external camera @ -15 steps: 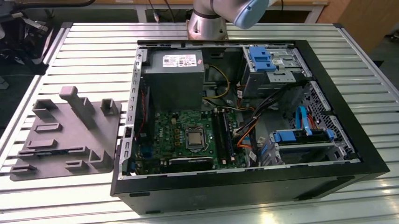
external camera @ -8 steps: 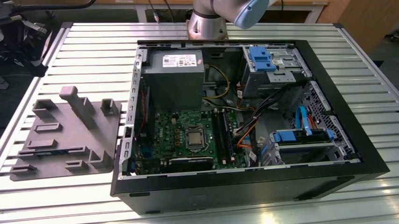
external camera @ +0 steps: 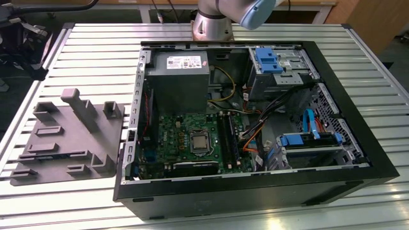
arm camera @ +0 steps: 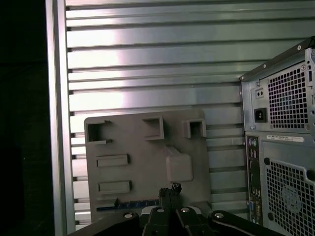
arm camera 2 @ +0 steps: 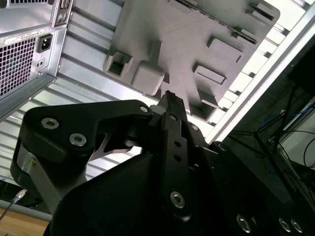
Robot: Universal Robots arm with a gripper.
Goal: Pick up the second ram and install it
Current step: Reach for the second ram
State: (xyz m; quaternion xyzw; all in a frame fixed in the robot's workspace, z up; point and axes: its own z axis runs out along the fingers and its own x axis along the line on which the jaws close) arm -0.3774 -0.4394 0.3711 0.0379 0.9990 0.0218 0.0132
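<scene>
The hand [arm camera: 170, 189] hangs over the grey tray [external camera: 70, 143], fingers pressed together. The ram [arm camera: 129, 203] looks like that slim bluish strip lying in a long slot near one edge of the tray, close to the fingertips in the first wrist view. The tray sits by the worktop [external camera: 96, 43] edge on the exterior view's left, next to the open PC case [external camera: 255, 194].

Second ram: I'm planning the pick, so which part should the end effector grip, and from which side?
I'd take the second ram by its long top edge, near mid-length, pinching across its flat faces from straight above. It stands edge-up in a slot of the grey moulded tray, so only that thin edge looks exposed.
</scene>
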